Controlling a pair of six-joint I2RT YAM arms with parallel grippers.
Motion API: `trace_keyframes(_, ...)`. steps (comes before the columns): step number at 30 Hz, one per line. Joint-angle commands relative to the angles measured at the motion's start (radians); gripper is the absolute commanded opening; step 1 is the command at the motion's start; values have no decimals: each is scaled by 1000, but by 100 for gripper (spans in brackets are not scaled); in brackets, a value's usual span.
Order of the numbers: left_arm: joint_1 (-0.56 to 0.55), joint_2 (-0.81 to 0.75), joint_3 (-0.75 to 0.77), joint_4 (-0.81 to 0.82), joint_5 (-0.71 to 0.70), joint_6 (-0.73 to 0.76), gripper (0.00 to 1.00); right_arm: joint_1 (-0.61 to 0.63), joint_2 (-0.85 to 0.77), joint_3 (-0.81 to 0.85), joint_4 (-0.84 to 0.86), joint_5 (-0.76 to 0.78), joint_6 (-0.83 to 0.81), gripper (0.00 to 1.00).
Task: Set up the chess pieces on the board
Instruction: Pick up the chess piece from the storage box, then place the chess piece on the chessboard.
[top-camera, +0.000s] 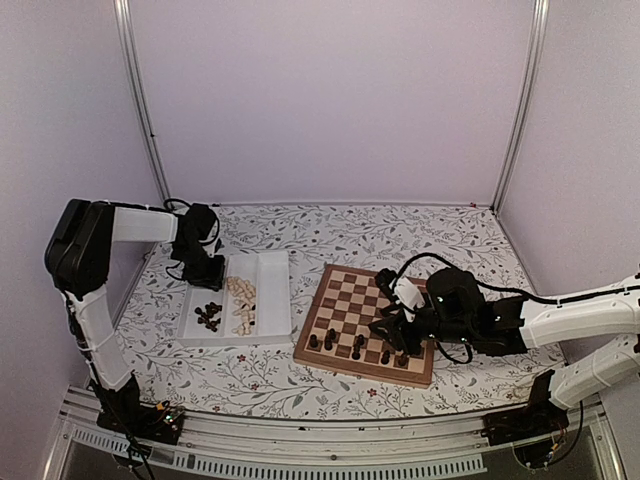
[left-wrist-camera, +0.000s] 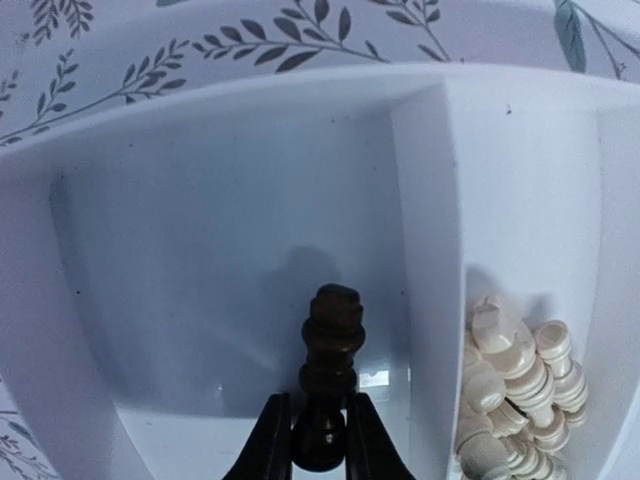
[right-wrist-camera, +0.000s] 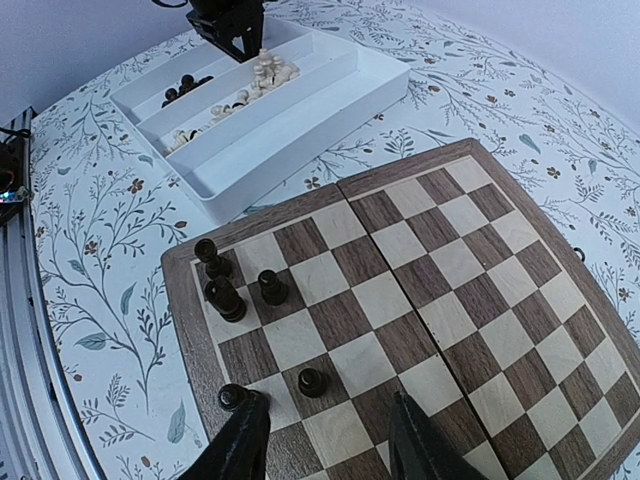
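Note:
My left gripper (left-wrist-camera: 320, 432) hangs inside the left compartment of the white tray (left-wrist-camera: 420, 190), shut on the base of a dark chess piece (left-wrist-camera: 333, 335) that lies on its side between its fingers. From above, this gripper (top-camera: 210, 275) is at the tray's far left end. More dark pieces (top-camera: 208, 316) lie in that compartment, and pale pieces (left-wrist-camera: 515, 390) are heaped in the one beside it. My right gripper (right-wrist-camera: 325, 440) hovers open over the near edge of the board (right-wrist-camera: 440, 260) with nothing between its fingers. Several dark pieces (right-wrist-camera: 224, 298) stand on the board's near rows.
The white tray (top-camera: 272, 300) sits just left of the board (top-camera: 345, 300) on the leaf-patterned tablecloth. A dark pawn (right-wrist-camera: 312, 381) and another dark piece (right-wrist-camera: 233, 397) stand close to my right fingers. The right arm's black cable loops above the board's right side.

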Motion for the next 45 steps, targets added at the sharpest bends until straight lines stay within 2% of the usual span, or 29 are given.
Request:
trace_keyframes(1, -25, -13, -6, -72, -21, 23, 13, -4, -5, 38, 8, -10, -16, 43)
trace_keyframes(6, -53, -246, -68, -27, -41, 44, 8, -7, -22, 83, 2, -3, -9, 44)
trace_keyframes(11, -156, -514, -199, 173, 143, 128, 3, -40, 5, 159, -17, -68, 41, 48)
trace_keyframes(13, -208, -595, -274, 274, 228, 166, 3, -68, 23, 191, -13, -156, 74, 50)
trace_keyframes(16, -304, -694, -350, 414, 303, 223, 3, -108, 44, 228, 3, -251, 123, 50)
trace_keyframes(19, -380, -760, -399, 497, 389, 287, 3, -116, 54, 266, 6, -275, 139, 51)
trace_keyframes(24, -469, -783, -416, 522, 397, 341, 2, -122, 66, 330, 28, -376, 142, 53)
trace_keyframes(29, -527, -759, -407, 533, 390, 353, 2, -123, 151, 398, 77, -516, 190, 54)
trace_keyframes(34, -550, -728, -386, 538, 396, 355, 2, -123, 237, 445, 154, -609, 249, 54)
trace_keyframes(45, -566, -686, -382, 552, 427, 348, 2, -120, 352, 502, 209, -688, 307, 58)
